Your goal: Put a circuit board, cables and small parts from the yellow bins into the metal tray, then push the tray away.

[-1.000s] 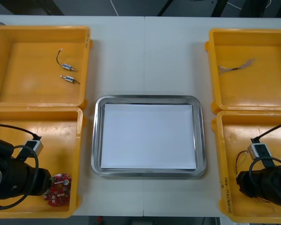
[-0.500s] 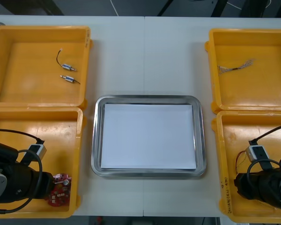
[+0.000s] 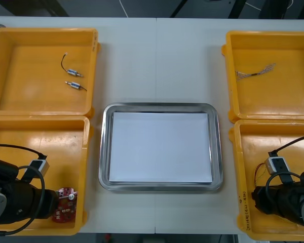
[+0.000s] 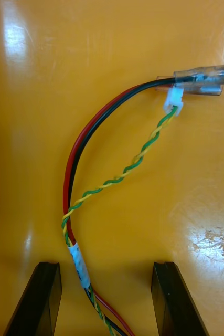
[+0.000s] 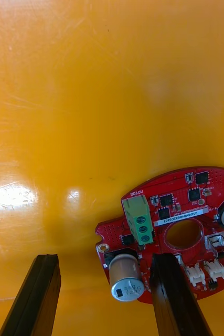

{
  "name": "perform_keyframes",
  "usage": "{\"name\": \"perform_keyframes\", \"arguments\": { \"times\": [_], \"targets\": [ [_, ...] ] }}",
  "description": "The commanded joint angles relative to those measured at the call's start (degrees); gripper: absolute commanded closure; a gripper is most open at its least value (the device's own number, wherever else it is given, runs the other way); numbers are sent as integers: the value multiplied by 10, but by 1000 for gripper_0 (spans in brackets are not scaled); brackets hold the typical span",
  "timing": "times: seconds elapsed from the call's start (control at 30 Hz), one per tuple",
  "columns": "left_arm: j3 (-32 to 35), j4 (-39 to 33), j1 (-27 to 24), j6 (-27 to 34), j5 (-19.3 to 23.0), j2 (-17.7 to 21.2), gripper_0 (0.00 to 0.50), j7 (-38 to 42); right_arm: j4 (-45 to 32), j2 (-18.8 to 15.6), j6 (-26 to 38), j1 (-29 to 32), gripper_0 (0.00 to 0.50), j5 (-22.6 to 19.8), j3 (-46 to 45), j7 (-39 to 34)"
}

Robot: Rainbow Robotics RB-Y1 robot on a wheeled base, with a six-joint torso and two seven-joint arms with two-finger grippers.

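In the front view the left arm (image 3: pixel 15 202) covers just one edge of the round red circuit board (image 3: pixel 66 201) — most of it shows beside the gripper. In the left wrist view the board is cut by the picture's edge, and one finger (image 5: pixel 170 294) of the left gripper (image 5: pixel 104 257) overlaps its rim. The right arm (image 3: pixel 289 202) hides nearly all of the red, black and green-yellow cable (image 4: pixel 76 258) in the front view. In the right wrist view it runs off the edge between the fingers of the right gripper (image 4: pixel 105 265), its clear-sleeved end cut off too. The small metal parts (image 3: pixel 73 85) in the far left bin (image 3: pixel 20 34) are too small to tell their kind — likewise the colours of the thin cable (image 3: pixel 256 71) in the far right bin (image 3: pixel 294 38).
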Motion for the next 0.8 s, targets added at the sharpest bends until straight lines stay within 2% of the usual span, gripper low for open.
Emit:
{"name": "perform_keyframes", "arguments": {
  "times": [0.03, 0.07, 0.1, 0.17, 0.53, 0.8],
  "targets": [
    [-9, -3, 18, -6, -5, 14, 10, 65, 3, -4, 7, 14, 377, -4, 11, 9],
    [-9, -3, 19, -6, -4, 13, 118, 65, 2, -4, 9, 14, 500, -6, 11, 8],
    [-9, -4, 20, -7, -4, 14, 330, 65, 3, -4, 9, 13, 500, -7, 10, 7],
    [-9, -4, 20, -7, -3, 14, 497, 67, 2, -4, 9, 14, 500, -8, 8, 6],
    [-8, -3, 18, -14, -3, 15, 500, 73, -17, -4, 29, -1, 500, -14, -18, 13],
    [20, -4, -3, 14, 13, 30, 499, 74, -75, -5, 131, -35, 500, -25, -71, 16]
  ]
}}
